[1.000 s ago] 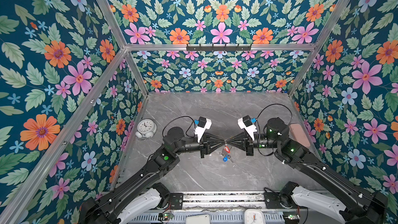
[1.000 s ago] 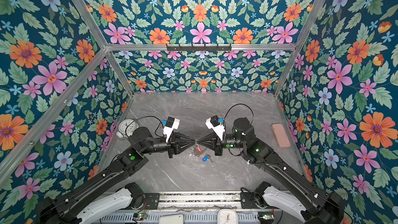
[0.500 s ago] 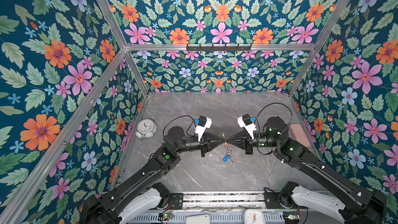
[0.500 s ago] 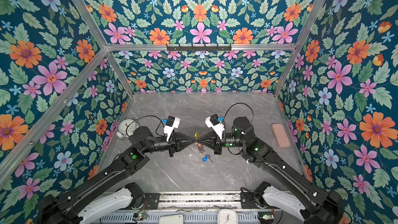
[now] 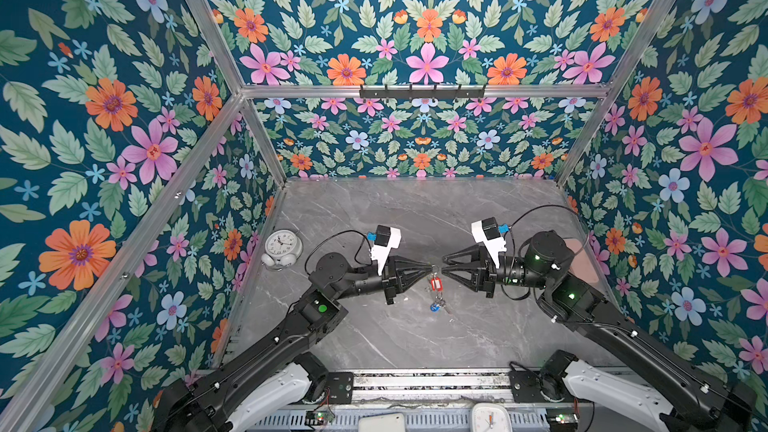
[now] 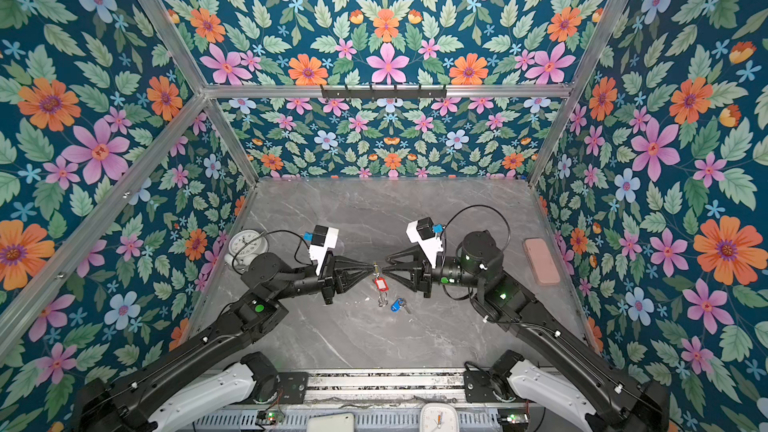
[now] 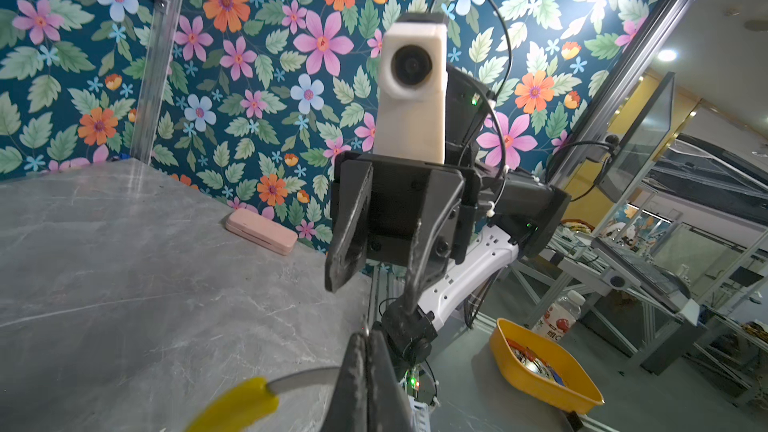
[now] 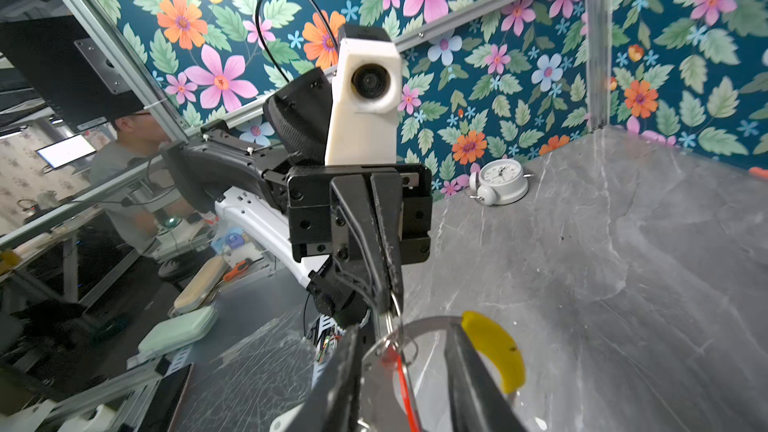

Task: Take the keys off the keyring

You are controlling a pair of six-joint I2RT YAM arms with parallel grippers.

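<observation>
In the left wrist view my left gripper (image 7: 365, 338) is shut on the keyring (image 7: 299, 380), a thin grey hoop with a yellow sleeve (image 7: 237, 407). Both top views show it held edge-on above the table between the left gripper (image 5: 430, 270) and the right gripper (image 5: 444, 271). My right gripper (image 8: 403, 328) is open, with its fingers on either side of the hoop (image 8: 428, 320) and not gripping it. The red-tagged key (image 5: 435, 283) (image 8: 401, 371) hangs from the hoop. The blue-tagged key (image 5: 435, 307) (image 6: 397, 305) lies on the table below.
A white alarm clock (image 5: 281, 249) stands at the left wall. A pink case (image 6: 540, 261) lies by the right wall. A black hook rail (image 5: 422, 91) runs along the back wall. A yellow bin (image 7: 540, 371) sits off the table's front edge.
My right gripper's jaws have opened off the hoop. The left gripper has closed on it and now holds it in about the same place.
</observation>
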